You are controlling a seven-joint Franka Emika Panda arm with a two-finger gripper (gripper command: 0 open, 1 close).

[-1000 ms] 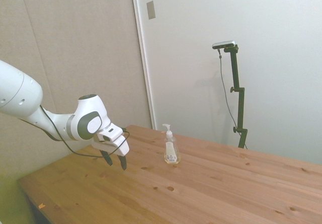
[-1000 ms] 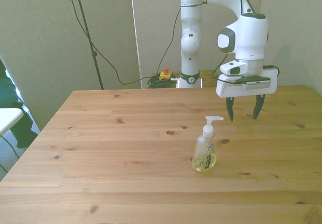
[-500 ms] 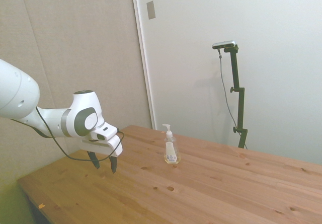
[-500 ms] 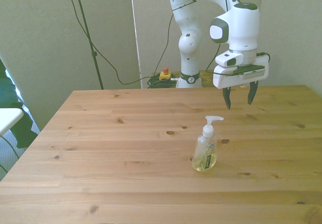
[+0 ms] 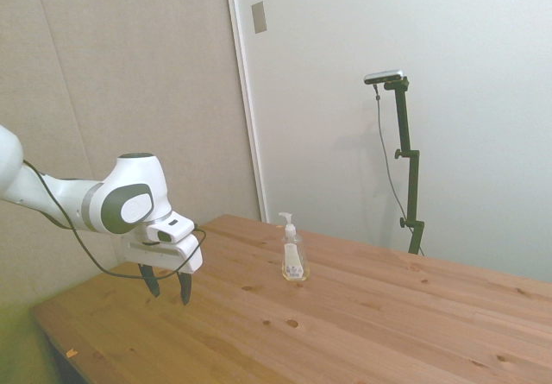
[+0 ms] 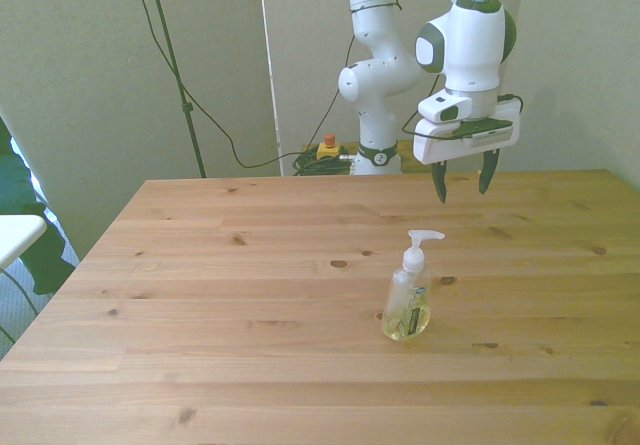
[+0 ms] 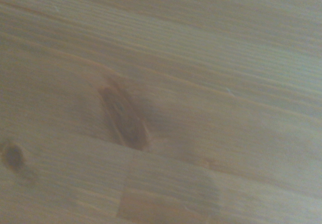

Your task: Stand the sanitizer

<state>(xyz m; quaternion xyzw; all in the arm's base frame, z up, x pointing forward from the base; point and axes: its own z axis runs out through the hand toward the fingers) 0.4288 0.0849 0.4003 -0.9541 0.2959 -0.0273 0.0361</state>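
Note:
The sanitizer point(image 5: 293, 249) point(image 6: 409, 300) is a small clear pump bottle with pale yellow liquid and a white nozzle. It stands upright on the wooden table point(image 5: 362, 324) point(image 6: 240, 295), a bit to the front view's right of the middle. My gripper point(image 5: 167, 287) point(image 6: 461, 179) hangs open and empty above the table's far edge in the front view, well apart from the bottle. The wrist view shows only blurred wood grain with a dark knot point(image 7: 123, 116).
A wall and door frame stand behind the table in the side view. Cables and a small red-and-yellow object point(image 6: 327, 146) lie on a wooden surface by the robot's base. A white surface edge point(image 6: 15, 235) sits at the front view's left.
The gripper has pulled back and up from the sanitizer toward the table's far edge. The bottle has stayed upright in the same place.

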